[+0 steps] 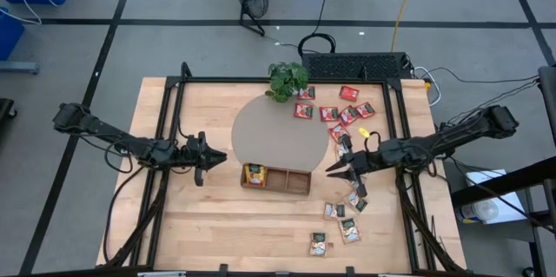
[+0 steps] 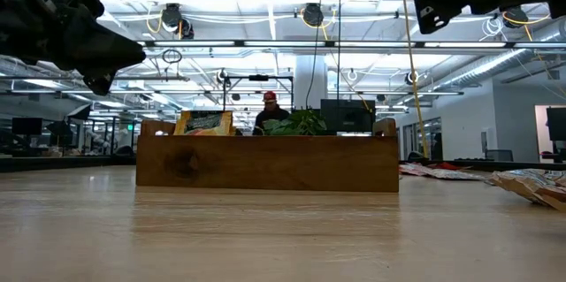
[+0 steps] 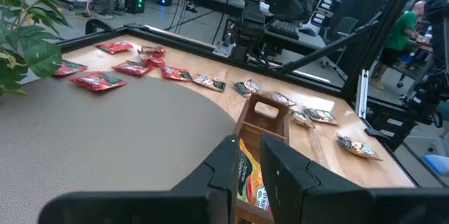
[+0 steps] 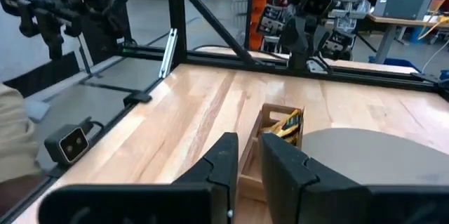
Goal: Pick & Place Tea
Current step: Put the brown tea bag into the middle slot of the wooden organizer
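Tea packets (image 1: 346,114) lie flat on the tabletop (image 1: 217,216), scattered top to bottom down its right side from above; a few stand in the wooden tray (image 1: 295,181). Low down, their top edges run sideways. Left tool (image 3: 250,164) and right tool (image 4: 247,155) are nearly closed, holding nothing.

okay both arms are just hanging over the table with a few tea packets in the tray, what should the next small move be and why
Probably open the right gripper and lower it toward the loose tea packets lying close beside it. Its narrowly set fingers hold nothing, the wooden tray has only a few packets in its left compartment, and the left gripper sits farther from any packet.
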Robot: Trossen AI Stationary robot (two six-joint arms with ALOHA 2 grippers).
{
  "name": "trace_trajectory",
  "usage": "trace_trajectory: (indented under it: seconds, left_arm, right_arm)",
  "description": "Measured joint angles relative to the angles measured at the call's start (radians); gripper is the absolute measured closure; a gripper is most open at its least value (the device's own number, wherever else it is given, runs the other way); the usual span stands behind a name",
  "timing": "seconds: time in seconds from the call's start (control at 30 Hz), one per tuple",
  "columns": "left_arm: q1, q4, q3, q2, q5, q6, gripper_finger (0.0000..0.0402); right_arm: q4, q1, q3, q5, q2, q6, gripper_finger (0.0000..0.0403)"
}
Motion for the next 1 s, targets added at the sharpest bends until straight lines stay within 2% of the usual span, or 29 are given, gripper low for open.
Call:
trace_trajectory:
  seconds: [0.37,0.6,1.0]
  left_arm:
    - [0.000,0.000,0.000,0.000,0.000,0.000,0.0339]
    - [0.000,0.000,0.000,0.000,0.000,0.000,0.0339]
    - [0.000,0.000,0.000,0.000,0.000,0.000,0.0339]
  right_arm:
    - [0.166,0.000,0.000,0.000,0.088,0.039,0.0358]
    - [0.292,0.000,0.000,0.000,0.163,-0.043,0.0358]
    - [0.300,0.000,0.000,0.003,0.188,-0.096,0.0358]
